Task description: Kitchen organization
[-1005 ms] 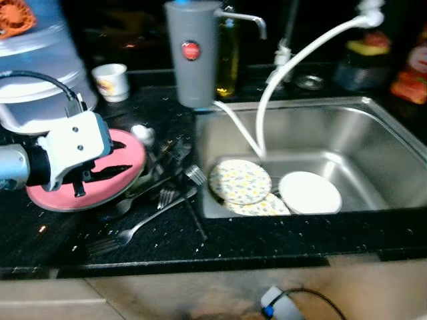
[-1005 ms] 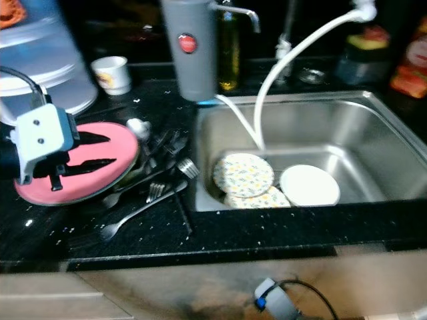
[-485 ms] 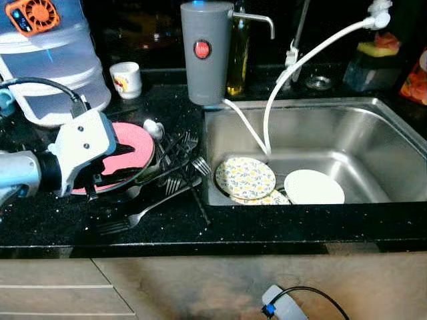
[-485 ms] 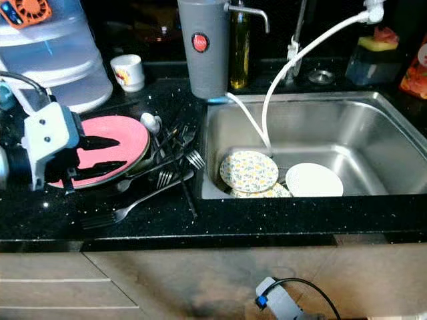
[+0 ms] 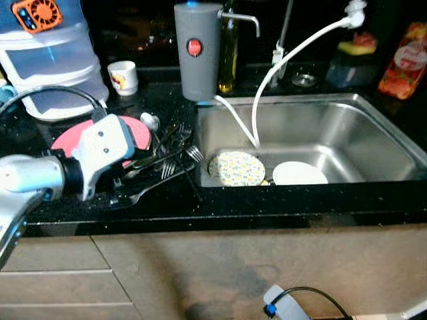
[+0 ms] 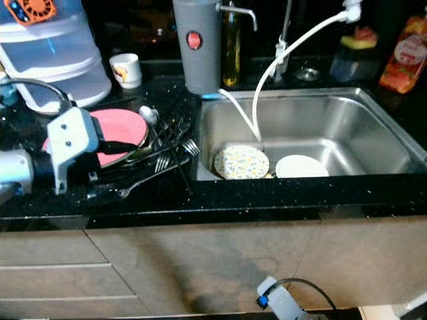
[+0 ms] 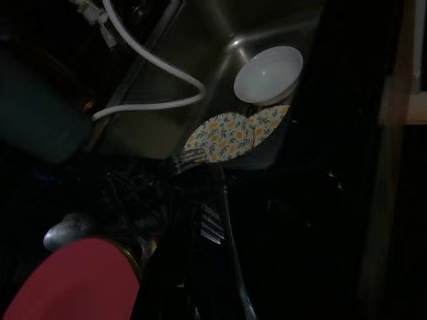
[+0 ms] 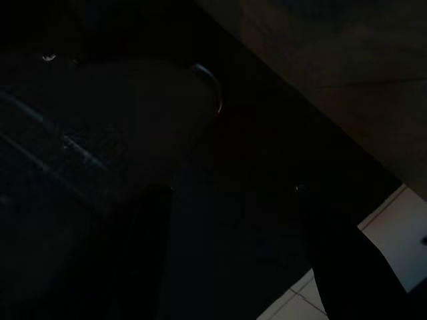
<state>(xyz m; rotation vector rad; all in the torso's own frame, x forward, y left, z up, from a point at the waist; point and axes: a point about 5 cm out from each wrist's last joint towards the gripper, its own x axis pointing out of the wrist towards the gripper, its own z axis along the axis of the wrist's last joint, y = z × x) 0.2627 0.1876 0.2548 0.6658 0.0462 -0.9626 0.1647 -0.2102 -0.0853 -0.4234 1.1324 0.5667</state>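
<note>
While the left hand point(image 6: 123, 160) hovered low over the black desk point(image 6: 220, 200), its two black fingers stood apart with nothing between them, reaching across the near edge of the pink plate point(image 6: 120, 130) toward the tangle of forks point(image 6: 163, 157) lying between plate and sink point(image 6: 373, 133). Inside the sink, two floral plates point(image 5: 235, 168) overlapped, the upper one leaning against the near wall, just beside a white bowl point(image 5: 299, 173), with a white hose point(image 5: 267, 80) curving down above them. For the right hand point(image 8: 233, 253), seen very dark, I could not tell the finger state.
</note>
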